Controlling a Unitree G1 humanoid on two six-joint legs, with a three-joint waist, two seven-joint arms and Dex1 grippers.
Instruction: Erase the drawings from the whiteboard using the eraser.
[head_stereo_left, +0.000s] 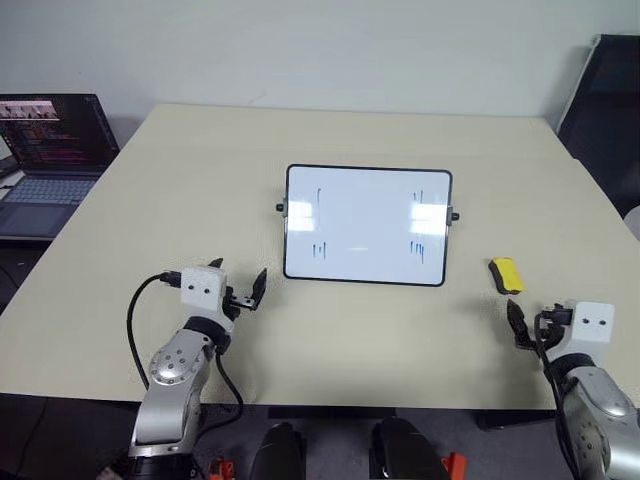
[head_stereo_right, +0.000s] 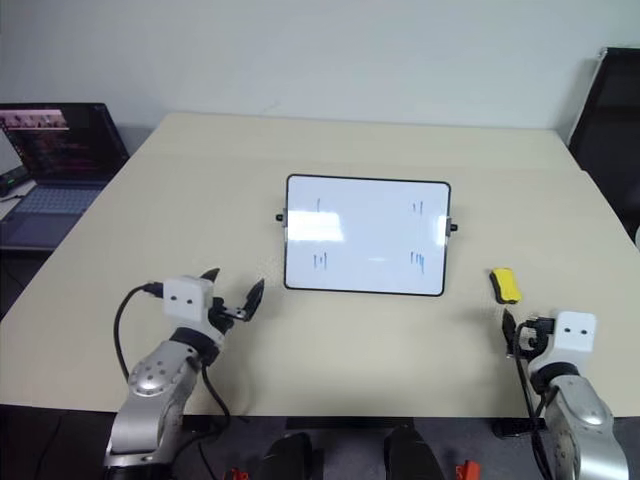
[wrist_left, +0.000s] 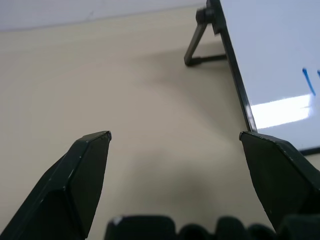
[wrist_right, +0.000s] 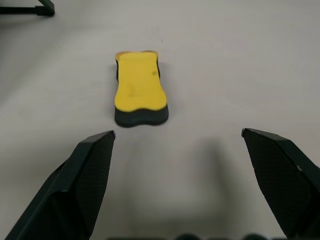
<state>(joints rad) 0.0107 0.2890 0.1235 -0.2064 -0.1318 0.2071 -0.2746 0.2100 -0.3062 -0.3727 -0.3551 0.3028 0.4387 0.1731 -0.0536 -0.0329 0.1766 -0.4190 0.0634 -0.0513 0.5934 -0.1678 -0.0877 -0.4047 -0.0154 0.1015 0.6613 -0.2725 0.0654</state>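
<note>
right pincer spread wide, eraser lying just ahead, untouched

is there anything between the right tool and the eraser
Nothing visible. The right tool is open and empty, and the yellow eraser lies just ahead of it on bare table, apart from the whiteboard.

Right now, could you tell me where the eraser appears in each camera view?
Left eye: eraser right of the whiteboard.
Right eye: same place, ahead of the right gripper.
Left wrist: not in it.
Right wrist: lying flat ahead of the open fingers.
Shared landmark: the whiteboard.
</note>
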